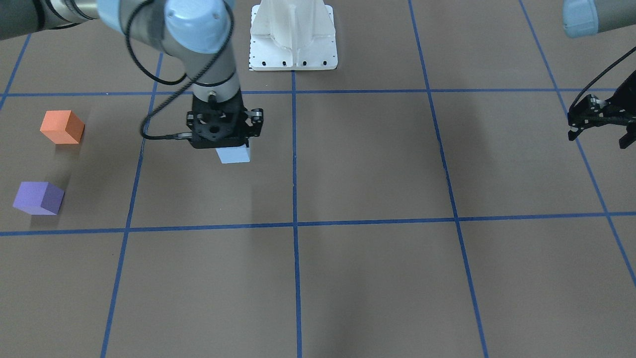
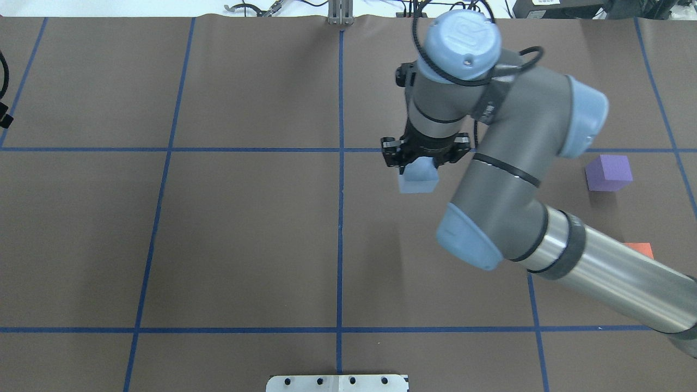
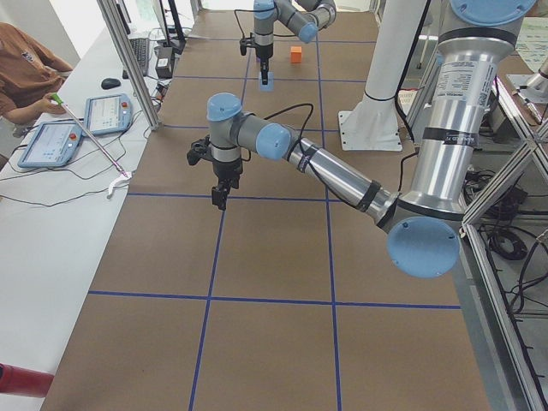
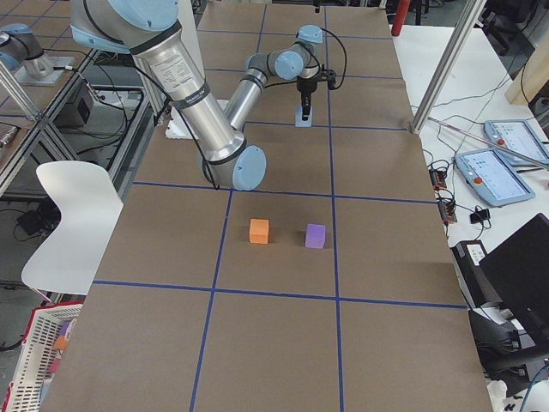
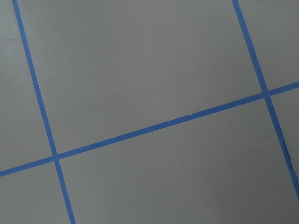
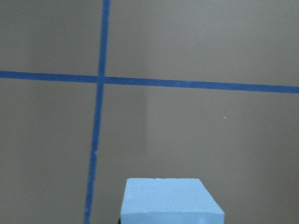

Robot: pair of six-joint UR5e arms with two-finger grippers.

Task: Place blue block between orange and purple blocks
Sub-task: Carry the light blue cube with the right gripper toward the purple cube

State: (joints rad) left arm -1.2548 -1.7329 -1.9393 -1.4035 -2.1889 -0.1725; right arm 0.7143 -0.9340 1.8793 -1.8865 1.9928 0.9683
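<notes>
Blue block [image 1: 233, 155] gripped, right end effector [image 1: 230, 147] closed

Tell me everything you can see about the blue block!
The blue block is a pale blue cube that looks like foam, a bit grainy. It is upright, its top tucked in the right gripper, which grips it from above. It is over the brown table, well apart from the orange block and purple block. It does not touch the table.
</notes>
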